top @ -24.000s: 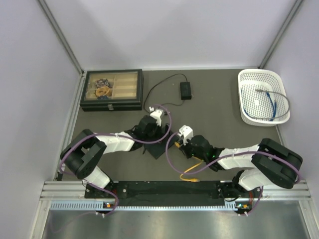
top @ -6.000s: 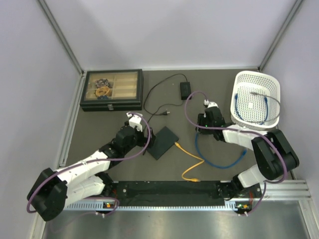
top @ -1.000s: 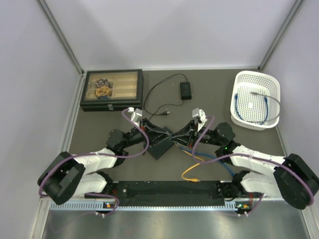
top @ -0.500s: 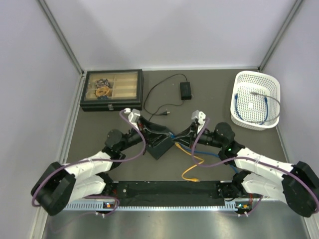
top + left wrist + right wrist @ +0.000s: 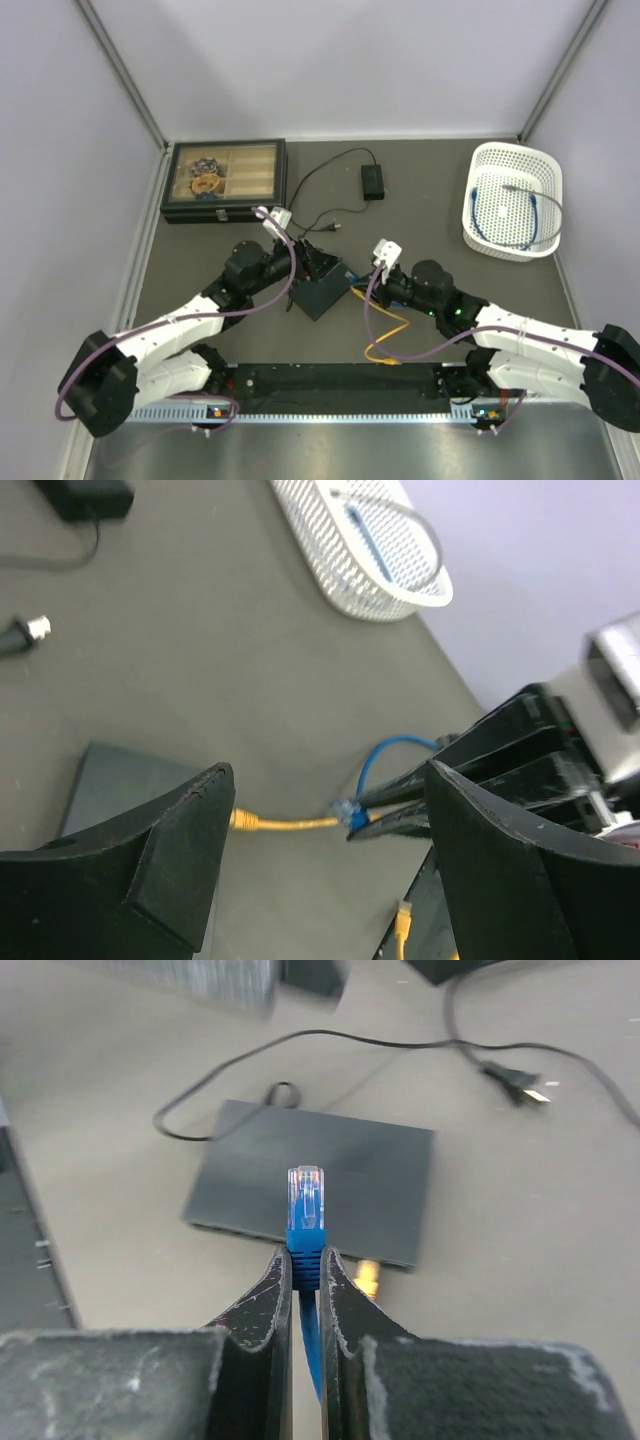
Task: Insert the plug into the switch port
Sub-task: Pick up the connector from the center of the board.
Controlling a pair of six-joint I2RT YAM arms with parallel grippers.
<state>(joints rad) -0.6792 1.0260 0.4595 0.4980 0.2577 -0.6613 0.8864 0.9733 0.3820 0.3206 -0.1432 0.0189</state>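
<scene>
The dark grey switch box (image 5: 318,296) lies flat mid-table; it also shows in the right wrist view (image 5: 340,1165) and the left wrist view (image 5: 115,785). A yellow cable (image 5: 385,327) is plugged into its near edge (image 5: 367,1277). My right gripper (image 5: 305,1272) is shut on the blue plug (image 5: 306,1222). The plug's clear tip points at the box's port edge and stands a little short of it. My left gripper (image 5: 318,262) is open and empty, hovering over the box's far part. The blue plug (image 5: 352,814) shows between its fingers (image 5: 170,850).
A white basket (image 5: 480,170) holding another blue cable (image 5: 535,215) stands at the back right. A black compartment case (image 5: 225,180) stands at the back left. A small black power brick (image 5: 372,181) with a thin lead lies behind the box. The yellow cable's loose end (image 5: 383,352) lies near the front rail.
My right gripper has risen and turned with the blue plug, now lined up facing the box's near edge. My left gripper has shifted slightly over the box and stays open.
</scene>
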